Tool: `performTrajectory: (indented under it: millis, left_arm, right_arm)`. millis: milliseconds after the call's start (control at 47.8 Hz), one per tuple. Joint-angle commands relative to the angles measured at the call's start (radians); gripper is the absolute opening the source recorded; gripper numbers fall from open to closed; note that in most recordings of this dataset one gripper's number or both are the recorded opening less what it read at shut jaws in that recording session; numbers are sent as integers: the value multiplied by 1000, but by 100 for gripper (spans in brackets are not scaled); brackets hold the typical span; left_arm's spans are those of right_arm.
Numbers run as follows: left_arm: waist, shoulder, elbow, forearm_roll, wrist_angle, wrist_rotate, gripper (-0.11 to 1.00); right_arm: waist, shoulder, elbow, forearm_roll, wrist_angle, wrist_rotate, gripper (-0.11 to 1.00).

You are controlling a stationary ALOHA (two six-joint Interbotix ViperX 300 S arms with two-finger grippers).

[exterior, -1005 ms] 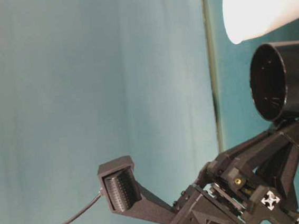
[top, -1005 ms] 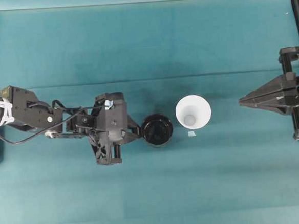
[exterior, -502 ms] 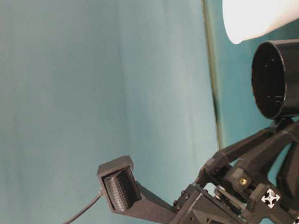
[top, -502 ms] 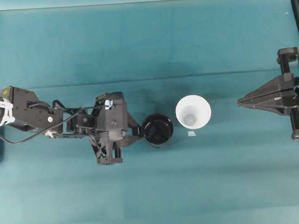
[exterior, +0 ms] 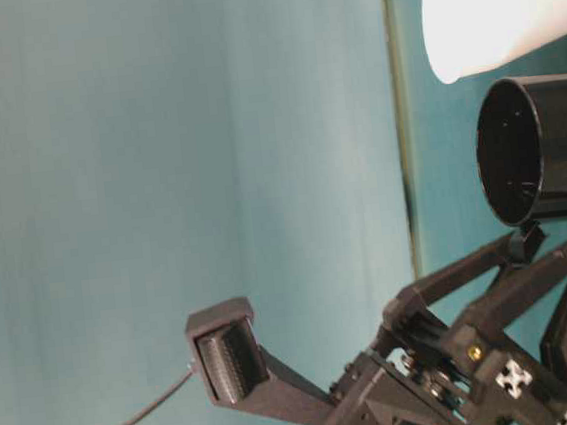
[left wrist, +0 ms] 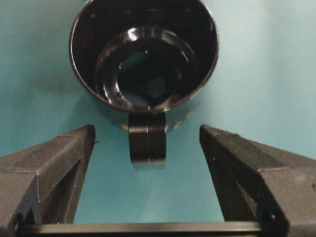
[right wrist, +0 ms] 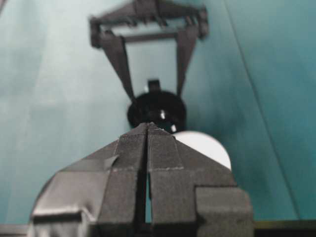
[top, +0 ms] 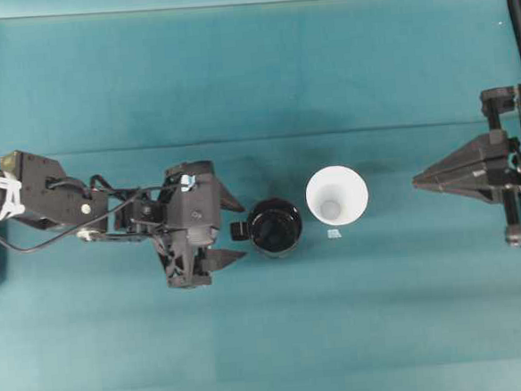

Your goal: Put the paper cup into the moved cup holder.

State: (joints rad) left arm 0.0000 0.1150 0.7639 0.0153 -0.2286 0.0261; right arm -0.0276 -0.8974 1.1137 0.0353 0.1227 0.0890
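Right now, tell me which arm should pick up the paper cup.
Probably right. The paper cup stands on the right gripper's side of the cup holder, with bare cloth between. The left gripper, open at the holder's handle, would have to reach past it.

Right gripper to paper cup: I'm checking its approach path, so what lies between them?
Nothing: in the overhead view only bare teal table separates the right gripper from the paper cup.

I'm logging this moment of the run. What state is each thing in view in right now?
Paper cup: upright, empty, beside the holder.
Cup holder: upright, empty, handle toward the left arm, not gripped.
Left end effector: open, fingers either side of the handle.
Right end effector: shut, empty, away from the cup.
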Motion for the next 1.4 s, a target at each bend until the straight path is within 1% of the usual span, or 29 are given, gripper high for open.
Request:
performTrajectory:
  millis: [0,126,209,314,460,607,691,774,942,1026,1088,1235,1381]
  left_arm:
    - [-3,-37,8,2,-3,-2,86]
    - [-2,-83,41,2,3,-2,86]
    - [-2,-121,66,3,14,-2,86]
    - [-3,-179,100,2,26,-2,86]
    - [-2,-247,133,2,26,-2,86]
    - [-2,-295,163,2,29,0,86]
    - [-2,-310,172,2,38,0,86]
    - [-2,-318,176,2,54,0,86]
    - [-3,-319,176,2,69,-2,86]
    - [-3,-321,178,2,67,-2,86]
    - [-3,-325,178,2,69,-2,86]
    - [-3,-342,186,3,75,-2,86]
    - [-3,-351,192,2,86,-3,86]
  right_arm:
    - [-20,21,-28,3,17,51,1]
    - [-35,61,-60,0,71,138,1]
    - [-43,97,-81,-2,120,166,1]
    - [-46,147,-112,-2,183,170,1]
    - [-61,219,-183,-2,275,170,3]
    - [-83,265,-236,-3,324,169,10]
    - [-91,281,-250,-3,334,169,18]
    - [-94,296,-256,-3,342,170,30]
    - [-100,322,-272,-3,353,172,71]
    - [-106,339,-281,-3,360,170,83]
    - [-115,364,-296,-5,380,172,87]
    - [-140,448,-351,-3,463,172,87]
    - [-173,560,-437,-5,563,172,87]
